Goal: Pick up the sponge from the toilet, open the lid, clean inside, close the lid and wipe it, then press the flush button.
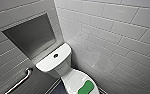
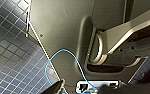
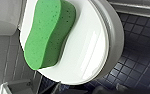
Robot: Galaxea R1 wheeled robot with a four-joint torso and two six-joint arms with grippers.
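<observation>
Bright green sponge (image 1: 86, 88) lies on the closed white lid (image 1: 69, 79) at the head view's bottom centre, its long axis slanting lower left to upper right, both cut off by the frame edge. The right gripper (image 3: 78, 91) seems nearer, its wrist camera close over the sponge. The left gripper (image 2: 81, 90) faces mostly a grey-beige panel, with floor tiles beside it. Both grippers are open.

We see soft, even light, pale glare on the wall tiles (image 1: 96, 48) and the lid (image 3: 91, 50), a shadowed niche (image 1: 31, 35), and tile lines slanting edgeward.

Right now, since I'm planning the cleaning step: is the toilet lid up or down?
Down. The lid lies flat and closed, and the sponge rests on top of it.
</observation>
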